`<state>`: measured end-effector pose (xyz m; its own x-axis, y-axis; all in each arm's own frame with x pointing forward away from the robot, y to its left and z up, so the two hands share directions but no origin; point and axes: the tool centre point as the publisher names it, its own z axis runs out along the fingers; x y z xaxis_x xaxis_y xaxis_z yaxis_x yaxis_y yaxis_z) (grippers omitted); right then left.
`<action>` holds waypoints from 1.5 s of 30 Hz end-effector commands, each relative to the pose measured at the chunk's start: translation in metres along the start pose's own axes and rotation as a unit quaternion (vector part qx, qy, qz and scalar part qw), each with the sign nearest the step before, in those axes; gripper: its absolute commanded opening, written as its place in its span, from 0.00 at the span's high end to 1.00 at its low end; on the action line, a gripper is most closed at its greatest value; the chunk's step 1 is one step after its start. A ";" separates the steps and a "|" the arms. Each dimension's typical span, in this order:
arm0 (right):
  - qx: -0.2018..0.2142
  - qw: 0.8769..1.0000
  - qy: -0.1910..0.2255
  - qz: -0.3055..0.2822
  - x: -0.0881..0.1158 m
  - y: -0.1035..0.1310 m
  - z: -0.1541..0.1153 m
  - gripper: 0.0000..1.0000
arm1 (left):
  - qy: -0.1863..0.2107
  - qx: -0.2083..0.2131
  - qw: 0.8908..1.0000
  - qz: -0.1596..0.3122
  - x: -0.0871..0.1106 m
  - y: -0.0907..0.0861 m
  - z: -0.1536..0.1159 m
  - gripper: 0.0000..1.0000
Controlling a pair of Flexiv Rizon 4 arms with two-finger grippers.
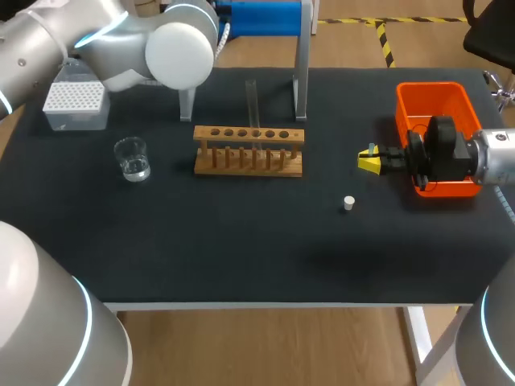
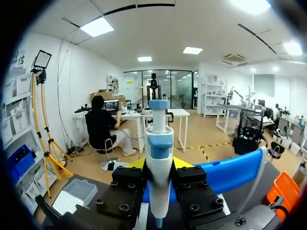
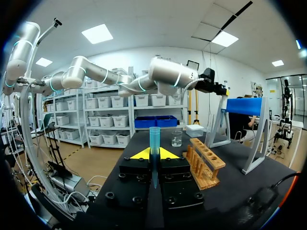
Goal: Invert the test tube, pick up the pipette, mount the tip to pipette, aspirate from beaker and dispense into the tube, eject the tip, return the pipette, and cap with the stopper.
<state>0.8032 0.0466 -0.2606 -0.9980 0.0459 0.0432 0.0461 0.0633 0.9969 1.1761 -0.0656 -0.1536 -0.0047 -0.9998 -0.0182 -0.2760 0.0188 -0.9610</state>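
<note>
My left gripper (image 2: 159, 168) is shut on the blue and white pipette (image 2: 159, 143), which stands upright between its fingers by the blue pipette stand (image 2: 230, 173). In the head view that gripper is hidden behind my left arm (image 1: 173, 44) at the back of the table. My right gripper (image 1: 369, 163) hovers left of the orange bin (image 1: 434, 100), shut on a blue pipette tip (image 3: 154, 143). A clear test tube (image 1: 252, 100) stands upright in the wooden rack (image 1: 249, 150). The glass beaker (image 1: 132, 158) is at the left. A white stopper (image 1: 348, 203) lies on the mat.
The tip box (image 1: 76, 104) sits at the back left. The pipette stand's grey legs (image 1: 302, 76) rise behind the rack. From the right wrist, the rack (image 3: 206, 165), beaker (image 3: 177, 139) and my left arm (image 3: 168, 72) lie ahead of the gripper.
</note>
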 end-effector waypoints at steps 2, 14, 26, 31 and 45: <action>0.000 1.000 0.001 0.000 0.000 0.000 -0.001 1.00 | 0.007 0.003 1.000 0.000 0.001 -0.005 -0.013 1.00; 0.000 1.000 0.001 0.000 0.000 0.000 -0.001 1.00 | 0.121 0.025 0.992 -0.013 -0.012 -0.026 -0.067 1.00; 0.000 1.000 0.001 0.000 0.000 0.000 -0.001 1.00 | 0.269 0.039 0.962 0.031 -0.019 -0.034 -0.112 1.00; 0.000 1.000 0.001 0.000 0.000 0.000 -0.001 1.00 | 0.269 0.039 0.962 0.031 -0.019 -0.034 -0.112 1.00; 0.000 1.000 0.001 0.000 0.000 0.000 -0.001 1.00 | 0.350 0.077 0.928 0.103 -0.009 -0.056 -0.144 1.00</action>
<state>0.8032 0.0466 -0.2606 -0.9980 0.0458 0.0432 0.0461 0.0634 0.9969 1.0636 -0.0635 -0.0707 -0.5122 -0.8579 -0.0403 -0.0858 0.0978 -0.9915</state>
